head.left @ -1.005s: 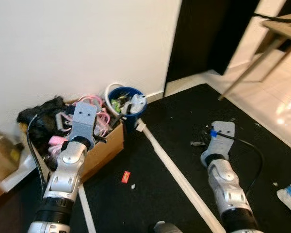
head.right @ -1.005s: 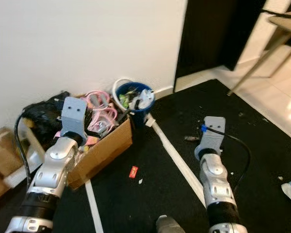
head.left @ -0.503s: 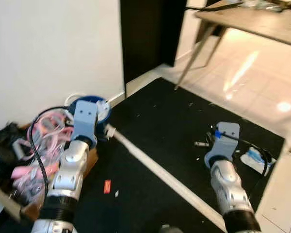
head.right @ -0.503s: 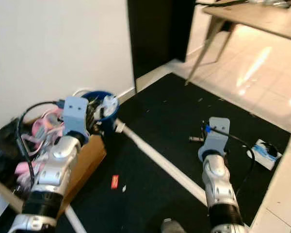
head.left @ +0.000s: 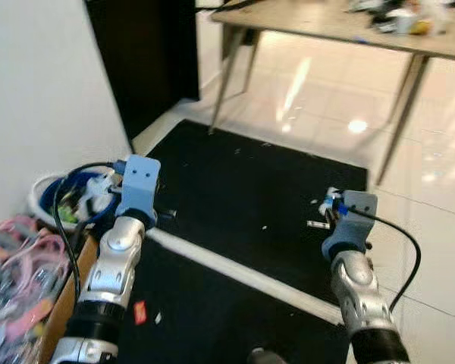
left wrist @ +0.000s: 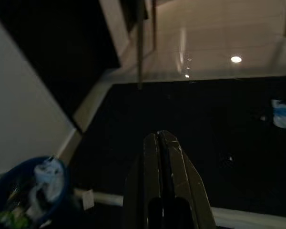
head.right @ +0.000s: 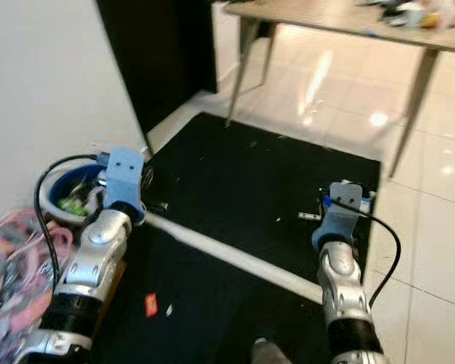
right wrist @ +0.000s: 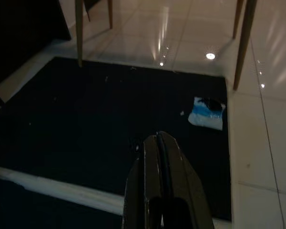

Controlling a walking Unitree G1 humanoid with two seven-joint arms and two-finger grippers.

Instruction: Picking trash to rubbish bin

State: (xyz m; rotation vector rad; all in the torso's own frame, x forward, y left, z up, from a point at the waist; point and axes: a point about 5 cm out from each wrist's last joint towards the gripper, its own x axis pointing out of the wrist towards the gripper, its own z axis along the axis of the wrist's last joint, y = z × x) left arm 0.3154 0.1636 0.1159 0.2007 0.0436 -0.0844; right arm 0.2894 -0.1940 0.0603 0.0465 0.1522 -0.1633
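Blue bin (head.left: pixel 76 199), black mat (head.left: pixel 243 189), red scrap (head.left: pixel 140 312)

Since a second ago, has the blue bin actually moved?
No. The blue bin still sits against the white wall beside the cardboard box; the camera turned right, shifting the picture.

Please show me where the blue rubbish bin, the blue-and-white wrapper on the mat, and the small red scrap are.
blue rubbish bin (left wrist: pixel 9 183): left wrist view, on its rim.
blue-and-white wrapper (right wrist: pixel 207 113): right wrist view, on its middle.
red scrap (head.right: pixel 151 305): right eye view, on its middle.

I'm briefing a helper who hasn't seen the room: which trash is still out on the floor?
Find the black mat before the wooden table. At its far corner lies a crumpled blue-and-white plastic wrapper, the only bright, sizeable scrap there.
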